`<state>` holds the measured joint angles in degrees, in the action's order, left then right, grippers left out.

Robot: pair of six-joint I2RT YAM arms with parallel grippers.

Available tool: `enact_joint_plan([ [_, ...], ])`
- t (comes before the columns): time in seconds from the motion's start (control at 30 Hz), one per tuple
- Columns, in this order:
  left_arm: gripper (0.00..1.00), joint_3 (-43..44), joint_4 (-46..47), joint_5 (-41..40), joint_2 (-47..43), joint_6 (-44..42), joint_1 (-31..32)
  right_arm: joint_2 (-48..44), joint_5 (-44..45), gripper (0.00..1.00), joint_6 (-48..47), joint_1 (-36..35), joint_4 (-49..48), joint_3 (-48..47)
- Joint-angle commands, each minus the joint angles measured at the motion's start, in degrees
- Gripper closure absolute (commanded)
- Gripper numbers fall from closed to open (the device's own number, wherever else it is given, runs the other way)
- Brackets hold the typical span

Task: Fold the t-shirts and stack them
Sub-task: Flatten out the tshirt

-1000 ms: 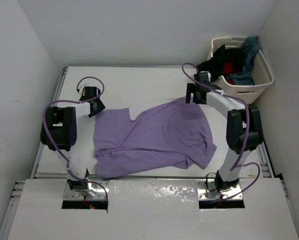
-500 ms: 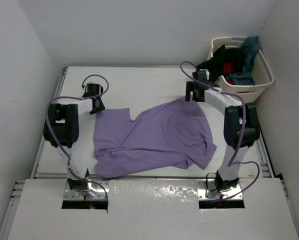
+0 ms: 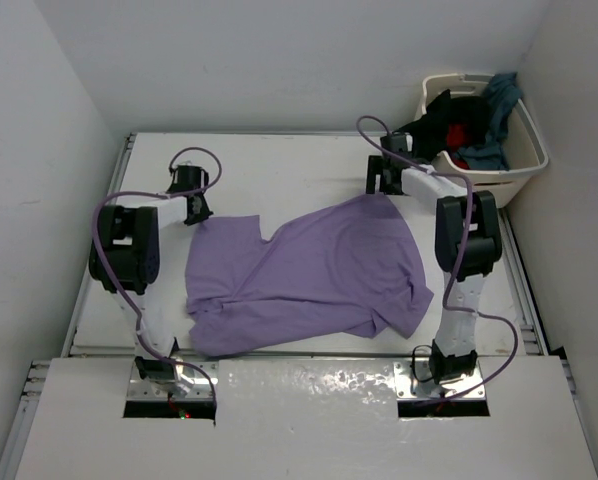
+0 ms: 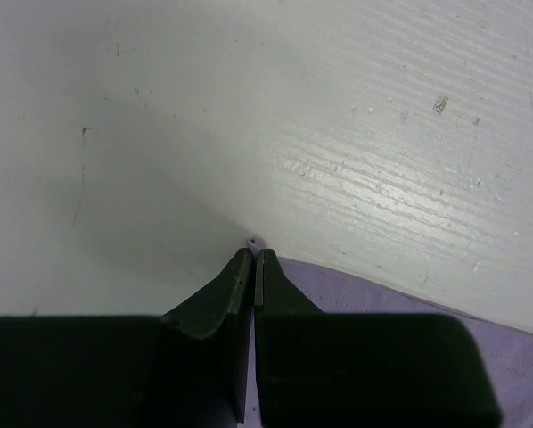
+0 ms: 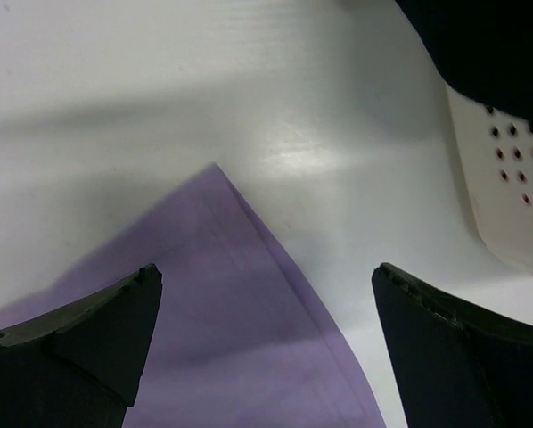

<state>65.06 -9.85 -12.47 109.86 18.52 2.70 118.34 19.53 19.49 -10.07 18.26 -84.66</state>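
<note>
Right wrist view: a corner of the lavender t-shirt (image 5: 240, 303) lies below the right pincer (image 5: 265, 272), jaws apart; the left pincer (image 4: 252, 259) clamps another corner.

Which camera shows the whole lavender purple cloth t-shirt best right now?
Top external: the lavender purple cloth t-shirt lies spread on the table, nearly its whole outline visible. Left wrist shows only a strip of its edge; right wrist shows only one pointed corner.

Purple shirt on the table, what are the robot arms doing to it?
The robot is getting ready to fold the purple t-shirt, which lies spread on the table. The left fingers are pinched shut on one far corner. The right fingers hang wide open over the other far corner. More shirts wait in the basket.
</note>
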Motion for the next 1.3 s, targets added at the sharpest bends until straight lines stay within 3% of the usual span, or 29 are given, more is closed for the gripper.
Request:
enact_joint_plan([
  [0.0,1.0,-2.7,-4.9,0.6,-0.9,1.0,0.7,2.9,-2.4,0.02,1.2,0.2,-3.2,-5.2],
  [0.17,1.0,-5.3,-2.5,-0.8,-6.9,2.2,0.7,8.9,-2.7,0.06,3.2,0.2,-2.9,-11.3],
  [0.4,1.0,-7.7,0.0,1.0,-12.0,2.0,0.8,11.7,-1.9,0.12,4.9,0.2,-2.7,-11.0],
  [0.9,1.0,-4.7,-1.1,2.7,-14.2,2.9,1.1,8.0,-4.4,0.75,9.3,0.3,-7.4,0.3],
  [0.97,1.0,-4.8,-0.5,3.4,-15.0,3.0,1.1,6.3,-5.0,0.97,9.5,0.3,-9.3,2.4],
  [1.13,1.0,-3.9,-0.3,3.6,-18.3,2.8,1.5,1.8,-4.7,1.0,5.7,0.3,-12.9,4.2],
  [1.27,1.0,-2.1,-1.6,2.5,-23.1,3.3,1.9,-8.5,-1.3,1.0,2.2,0.3,-16.4,6.7],
])
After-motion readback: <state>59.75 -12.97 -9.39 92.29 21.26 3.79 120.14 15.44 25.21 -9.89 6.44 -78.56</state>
